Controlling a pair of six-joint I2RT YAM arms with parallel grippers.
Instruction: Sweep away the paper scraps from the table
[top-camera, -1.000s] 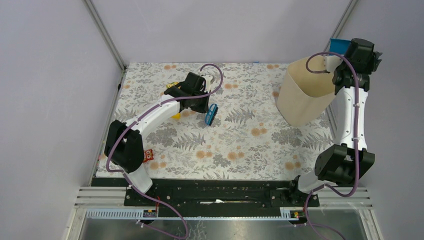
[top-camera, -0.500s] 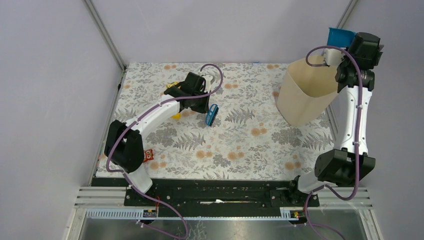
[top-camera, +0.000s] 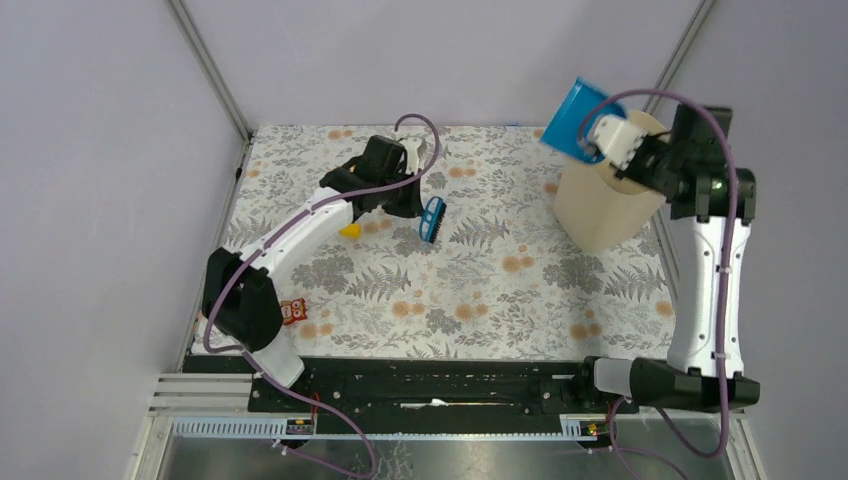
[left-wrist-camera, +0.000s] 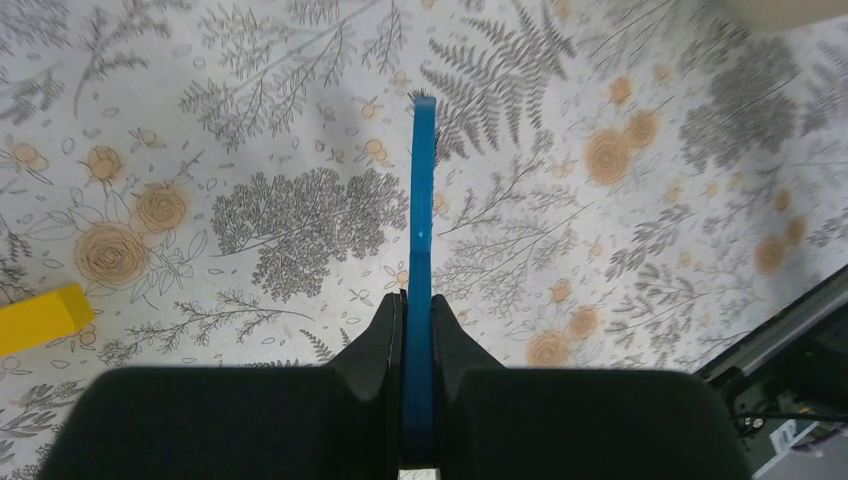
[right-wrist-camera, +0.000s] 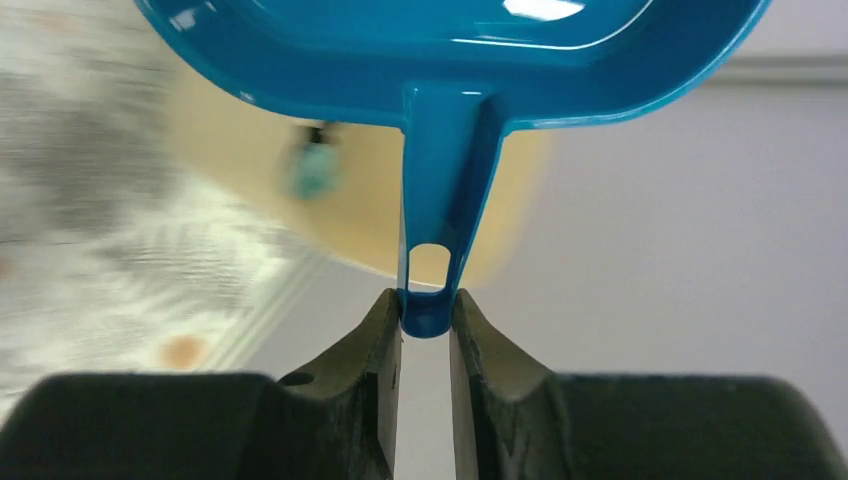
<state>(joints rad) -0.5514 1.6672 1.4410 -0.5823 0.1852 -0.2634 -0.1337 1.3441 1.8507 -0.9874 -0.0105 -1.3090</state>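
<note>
My left gripper is shut on the handle of a blue brush and holds it just above the fern-print table. The left wrist view shows the brush edge-on between my left gripper's fingers. My right gripper is shut on the handle of a blue dustpan, held tilted over the rim of a tan bin. In the right wrist view the dustpan fills the top above my right gripper. A blurred teal bit shows against the bin. No paper scraps show on the cloth.
A yellow cube lies by the left arm and also shows in the left wrist view. A red robot toy lies at the near left. Grey walls and metal posts enclose the table.
My right arm has swung the dustpan down and leftward, from behind the bin to a tilt over its rim. My left gripper has shifted the brush slightly up and right.
</note>
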